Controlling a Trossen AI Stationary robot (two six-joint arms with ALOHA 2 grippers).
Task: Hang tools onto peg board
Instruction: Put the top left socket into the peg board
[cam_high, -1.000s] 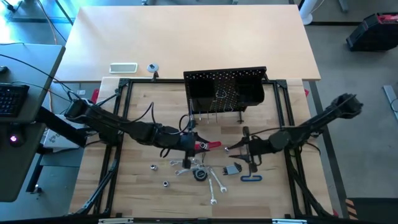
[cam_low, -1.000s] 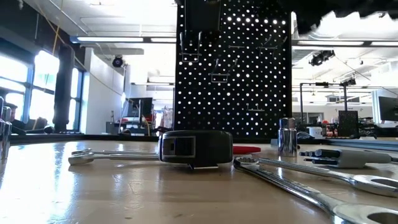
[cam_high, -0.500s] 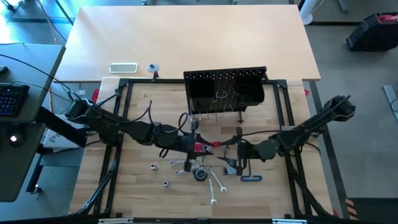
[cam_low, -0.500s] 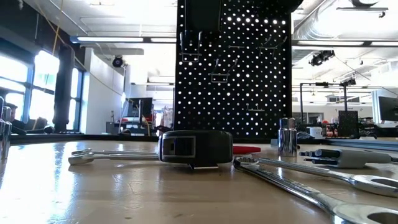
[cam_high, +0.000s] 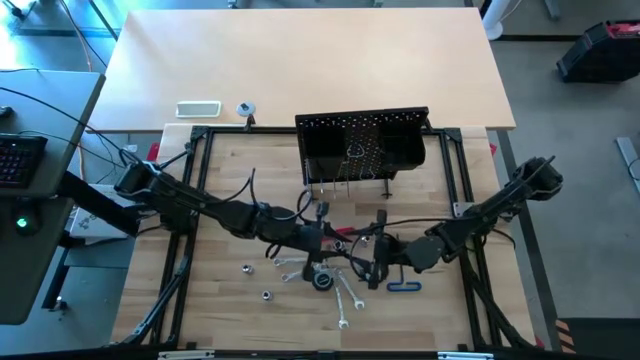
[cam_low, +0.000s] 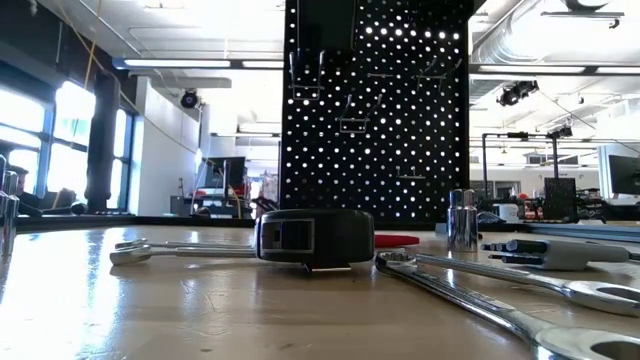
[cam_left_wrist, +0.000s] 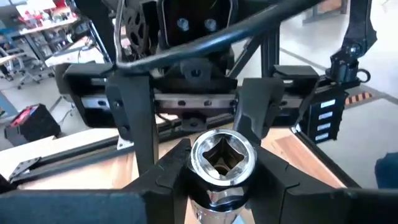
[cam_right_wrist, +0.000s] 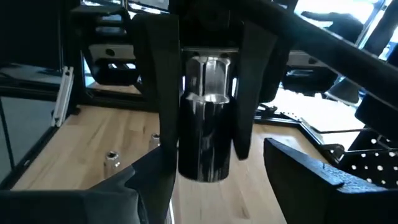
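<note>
My left gripper (cam_high: 335, 243) is shut on a silver socket (cam_left_wrist: 222, 163) above the table's middle. My right gripper (cam_high: 368, 258) faces it, open. Its fingers (cam_right_wrist: 140, 183) stand on either side of the socket (cam_right_wrist: 205, 124) and of my left fingers; I cannot tell if they touch. The black peg board (cam_high: 360, 145) stands upright on its legs at the far middle. On the wood below lie silver wrenches (cam_high: 345, 300), a blue-handled key (cam_high: 405, 287), small sockets (cam_high: 246, 268) and a red-handled tool (cam_high: 338, 234), partly hidden by the arms. My left gripper pinches the socket's round sides (cam_right_wrist: 189, 134) between its two fingers. The fingers come level from the table's left and lie along the socket. Its square-drive end (cam_left_wrist: 222, 154) faces back toward my wrist. The socket is lifted clear of the table.
A black tape measure (cam_low: 315, 238) lies among the wrenches (cam_low: 180, 248) near the middle. A small socket (cam_low: 461, 220) stands upright. A black tubular frame (cam_high: 200, 180) borders the wooden top. A white tray (cam_high: 198, 109) lies beyond it at the far left.
My right gripper has gone toward the table's left, up to my left gripper. My left gripper has shifted toward the table's right.
</note>
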